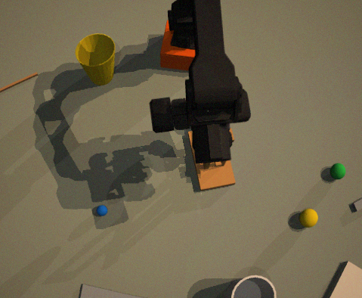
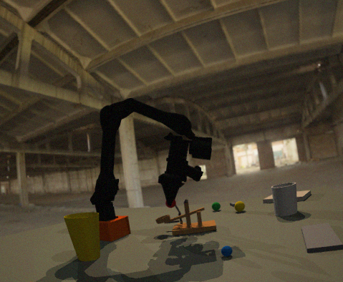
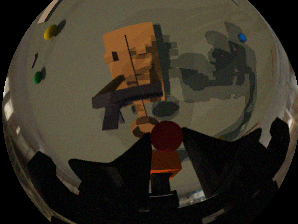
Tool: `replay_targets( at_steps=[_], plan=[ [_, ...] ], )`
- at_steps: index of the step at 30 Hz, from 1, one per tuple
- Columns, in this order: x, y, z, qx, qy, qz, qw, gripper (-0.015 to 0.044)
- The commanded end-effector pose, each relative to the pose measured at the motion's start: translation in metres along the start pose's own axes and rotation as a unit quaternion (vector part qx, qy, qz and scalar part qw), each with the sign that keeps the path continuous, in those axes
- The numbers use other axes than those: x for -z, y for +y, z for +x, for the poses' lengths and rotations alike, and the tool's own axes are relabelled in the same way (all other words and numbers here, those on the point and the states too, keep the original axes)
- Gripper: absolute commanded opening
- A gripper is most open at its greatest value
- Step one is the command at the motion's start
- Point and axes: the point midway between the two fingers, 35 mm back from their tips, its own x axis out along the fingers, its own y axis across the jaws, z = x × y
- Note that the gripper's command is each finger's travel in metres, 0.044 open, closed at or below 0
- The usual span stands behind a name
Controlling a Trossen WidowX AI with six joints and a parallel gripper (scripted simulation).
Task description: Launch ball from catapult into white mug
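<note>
Top view: the arm covers most of the catapult (image 1: pixel 216 178), which lies in the middle of the frame with its long axis running from upper middle to lower middle; only the lower end of its orange base shows. The white mug (image 1: pixel 253 289) stands at the bottom edge, right of centre.

Exterior view: the gripper (image 2: pixel 170 202) points down and is closed on a red ball (image 2: pixel 170 204). The catapult's spoon cup (image 2: pixel 162 219) lies just below the ball and slightly to the left, not touching it.

Wrist view: the red ball sits between the fingers at lower centre, and the catapult stretches upward from it, its cup nearest the ball
</note>
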Motion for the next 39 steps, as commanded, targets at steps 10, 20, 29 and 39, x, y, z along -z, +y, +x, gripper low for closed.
replay_targets(
  at_steps=[10,20,29,39],
  plan=[
    [0.036,0.028,0.020,0.013,0.037,-0.020,0.999,0.0000],
    [0.032,0.028,0.035,0.013,0.037,-0.020,0.999,0.0000],
    [0.029,0.028,0.047,0.013,0.037,-0.020,0.999,0.0000],
    [0.028,0.028,0.042,0.014,0.032,-0.023,0.999,0.0079]
  ],
)
